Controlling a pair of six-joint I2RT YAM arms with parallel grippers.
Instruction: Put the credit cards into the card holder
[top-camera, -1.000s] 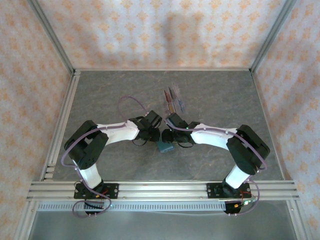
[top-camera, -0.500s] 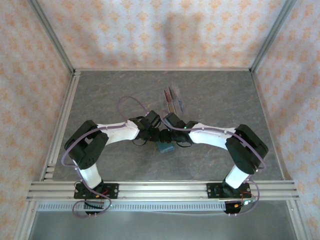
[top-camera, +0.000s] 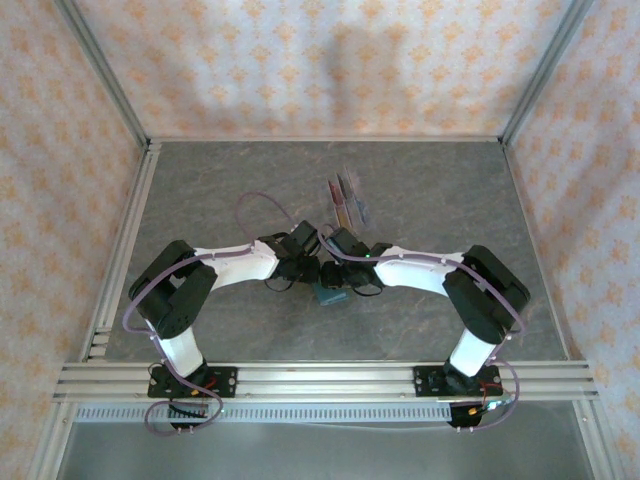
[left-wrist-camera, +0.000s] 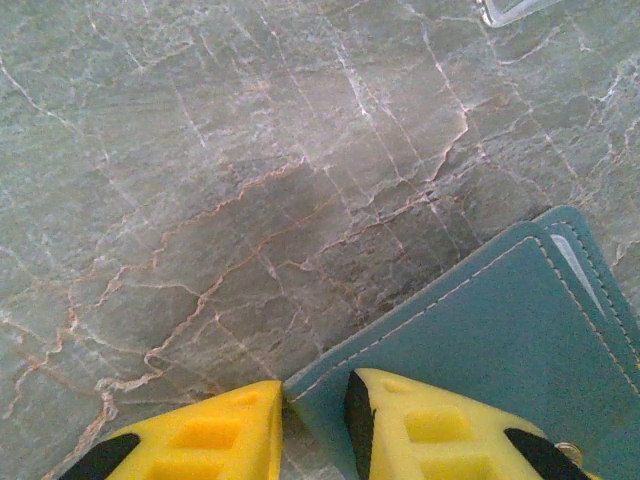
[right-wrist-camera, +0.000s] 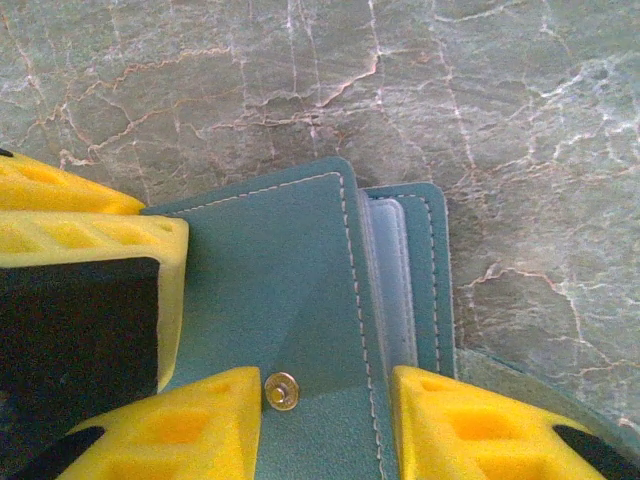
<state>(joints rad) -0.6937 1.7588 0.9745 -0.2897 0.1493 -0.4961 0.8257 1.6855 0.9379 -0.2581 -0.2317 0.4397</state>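
Both grippers meet mid-desk (top-camera: 200, 190) at card holder (right-wrist-camera: 290, 300). Left gripper (left-wrist-camera: 315, 425) stands part-open at holder's edge, one finger on top. Right gripper (right-wrist-camera: 325, 425) straddles it, jaws apart; grip unclear. Credit cards (top-camera: 345, 200) stand just behind, in clear rack.

no words, brand marks, numbers or signs can be read anywhere. the teal card holder (right-wrist-camera: 290, 300) bears only pale stitching and a plain metal snap. the cards (top-camera: 345, 200) toward the far edge of the tabletop (top-camera: 200, 190) are too small for any print to be made out.
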